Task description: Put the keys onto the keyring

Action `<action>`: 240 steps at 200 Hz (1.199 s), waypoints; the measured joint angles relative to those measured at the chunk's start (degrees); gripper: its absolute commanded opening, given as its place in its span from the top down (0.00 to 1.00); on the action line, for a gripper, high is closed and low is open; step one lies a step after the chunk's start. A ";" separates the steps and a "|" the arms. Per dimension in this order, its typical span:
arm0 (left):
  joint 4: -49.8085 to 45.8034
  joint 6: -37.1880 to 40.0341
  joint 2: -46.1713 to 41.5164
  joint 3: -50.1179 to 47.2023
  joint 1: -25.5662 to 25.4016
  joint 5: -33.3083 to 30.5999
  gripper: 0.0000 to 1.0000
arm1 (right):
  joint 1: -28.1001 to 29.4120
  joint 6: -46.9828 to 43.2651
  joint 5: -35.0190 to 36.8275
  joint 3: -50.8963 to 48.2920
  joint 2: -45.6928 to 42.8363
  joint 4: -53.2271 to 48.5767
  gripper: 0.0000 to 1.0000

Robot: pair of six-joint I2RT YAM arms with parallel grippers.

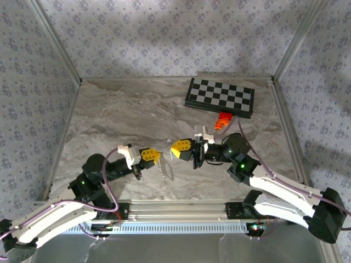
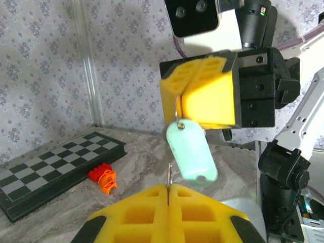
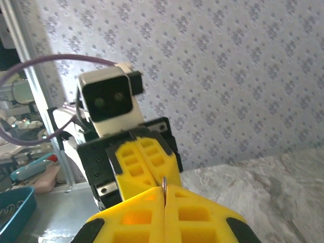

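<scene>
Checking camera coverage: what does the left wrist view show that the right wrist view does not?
Left wrist: the shut right gripper, a mint key tag hanging by its wire loop from it, the chessboard and the orange block. Right wrist: the left gripper, head-on. Both: the viewing gripper's shut yellow pads, a thin metal piece rising from their seam.

The table [image 1: 120, 120] has two robot arms [image 1: 55, 216] at its near edge. Each ends in one gripper, the left gripper [image 1: 158, 155] and the right gripper [image 1: 174, 148], so two in all. Each gripper has two yellow pads [image 2: 212, 96], which makes four (all blocks with square cells). There is one teal-green key [image 2: 191, 152] tag, one keyring [image 2: 169, 176] (just a thin metal sliver of it shows), one orange block [image 2: 103, 178] and one folded checkerboard [image 1: 219, 97]. There are two wrist cameras [image 3: 109, 101], one per arm.
</scene>
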 measured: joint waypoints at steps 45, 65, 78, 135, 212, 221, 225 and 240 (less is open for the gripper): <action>1.70 0.00 0.00 0.11 0.00 1.40 1.00 | 3.19 -3.58 0.09 3.91 0.46 -4.59 1.00; 1.70 0.00 -0.28 0.11 0.00 1.40 1.00 | 4.63 -6.34 1.14 5.18 0.46 -8.41 1.00; 1.70 0.00 -0.76 0.11 0.00 1.40 1.00 | 5.66 -8.31 2.03 6.08 0.46 -11.10 1.00; 1.70 -0.02 -1.99 0.11 0.00 1.64 1.00 | 8.46 -14.25 6.56 7.58 0.35 -18.38 1.00; 1.77 -0.02 -2.78 0.11 0.00 1.84 1.00 | 9.03 -16.24 11.52 7.61 -1.46 -20.28 1.00; 1.79 -0.04 -2.78 0.11 0.00 1.99 1.00 | 9.03 -16.24 11.76 7.61 -1.62 -20.24 1.00; 1.77 -0.04 -2.78 0.11 0.00 2.08 1.00 | 9.03 -16.24 11.89 7.58 -1.66 -20.20 1.00; 1.79 -0.04 -2.75 0.11 -0.02 2.36 1.00 | 9.03 -16.22 12.13 7.61 -1.64 -20.20 1.00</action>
